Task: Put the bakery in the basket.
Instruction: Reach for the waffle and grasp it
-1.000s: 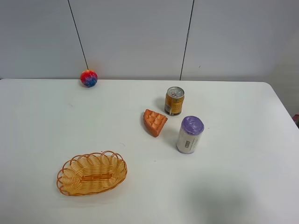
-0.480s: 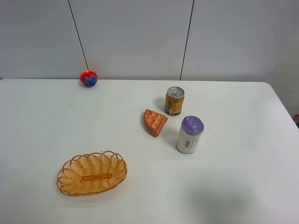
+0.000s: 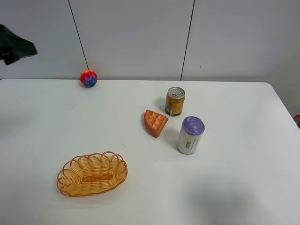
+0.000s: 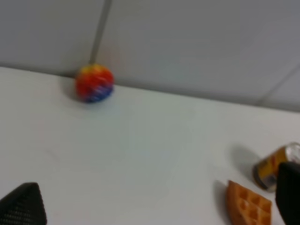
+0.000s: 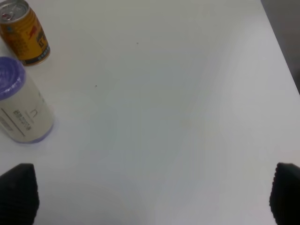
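The bakery (image 3: 155, 123), an orange-brown wedge with a grid top, lies on the white table right of centre; it also shows in the left wrist view (image 4: 248, 206). The woven basket (image 3: 92, 174) sits empty at the front left. My left gripper (image 4: 154, 206) is open and empty, high above the table's far left, well apart from the bakery. A dark part of my left arm (image 3: 14, 48) shows at the upper left edge. My right gripper (image 5: 150, 194) is open and empty above the right side of the table, out of the exterior view.
A gold drink can (image 3: 175, 101) stands just behind the bakery. A white cylinder with a purple lid (image 3: 190, 135) stands to its right. A red and blue ball (image 3: 89, 78) rests at the back by the wall.
A dark part of my left arm has come into the exterior view at the upper left. Nothing on the table has moved.
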Motion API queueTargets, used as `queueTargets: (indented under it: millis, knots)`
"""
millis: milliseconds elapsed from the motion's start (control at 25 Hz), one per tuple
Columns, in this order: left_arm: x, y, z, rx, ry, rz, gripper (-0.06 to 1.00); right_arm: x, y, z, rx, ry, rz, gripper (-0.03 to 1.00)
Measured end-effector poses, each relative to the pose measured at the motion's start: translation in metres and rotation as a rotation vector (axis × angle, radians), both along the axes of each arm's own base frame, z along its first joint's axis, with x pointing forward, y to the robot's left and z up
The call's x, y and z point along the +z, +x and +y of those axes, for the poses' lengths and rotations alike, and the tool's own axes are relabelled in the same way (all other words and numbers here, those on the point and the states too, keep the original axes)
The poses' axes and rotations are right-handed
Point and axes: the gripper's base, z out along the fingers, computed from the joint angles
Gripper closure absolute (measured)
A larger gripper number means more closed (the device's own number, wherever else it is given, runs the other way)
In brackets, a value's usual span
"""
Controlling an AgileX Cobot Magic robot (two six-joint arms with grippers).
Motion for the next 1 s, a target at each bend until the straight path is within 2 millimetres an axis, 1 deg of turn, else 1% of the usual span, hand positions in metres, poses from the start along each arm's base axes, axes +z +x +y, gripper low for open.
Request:
queueTargets:
  millis: [40, 80, 160, 280, 360, 400, 480, 560, 640, 720, 880, 1000]
  knots:
    - [-0.009, 0.014, -0.016, -0.05, 0.007, 0.035, -0.05, 0.0, 0.0, 0.0, 0.0, 0.0, 0.0, -0.02]
    - [-0.013, 0.026, -0.03, -0.09, 0.01, 0.047, -0.05, 0.0, 0.0, 0.0, 0.0, 0.0, 0.0, -0.02]
    - [-0.031, 0.048, -0.066, -0.182, 0.029, 0.119, -0.05, 0.0, 0.0, 0.0, 0.0, 0.0, 0.0, -0.02]
    - [-0.058, 0.075, -0.112, -0.279, 0.053, 0.235, -0.05, 0.0, 0.0, 0.0, 0.0, 0.0, 0.0, -0.02]
    - [-0.078, 0.09, -0.135, -0.321, 0.076, 0.308, -0.05, 0.0, 0.0, 0.0, 0.0, 0.0, 0.0, -0.02]
    - [-0.091, 0.097, -0.144, -0.334, 0.089, 0.351, -0.05, 0.0, 0.0, 0.0, 0.0, 0.0, 0.0, -0.02]
    - [-0.112, 0.113, -0.156, -0.346, 0.111, 0.415, -0.05, 0.0, 0.0, 0.0, 0.0, 0.0, 0.0, -0.02]
    - [-0.128, 0.125, -0.164, -0.353, 0.127, 0.461, -0.05, 0.0, 0.0, 0.0, 0.0, 0.0, 0.0, -0.02]
    - [-0.142, 0.135, -0.171, -0.367, 0.153, 0.501, -0.05, 0.0, 0.0, 0.0, 0.0, 0.0, 0.0, -0.02]
    - [-0.152, 0.139, -0.177, -0.386, 0.187, 0.52, -0.05, 0.0, 0.0, 0.0, 0.0, 0.0, 0.0, -0.02]
    - [-0.165, 0.142, -0.187, -0.41, 0.223, 0.527, -0.05, 0.0, 0.0, 0.0, 0.0, 0.0, 0.0, -0.02]
    - [-0.167, 0.143, -0.195, -0.43, 0.243, 0.513, -0.05, 0.0, 0.0, 0.0, 0.0, 0.0, 0.0, -0.02]
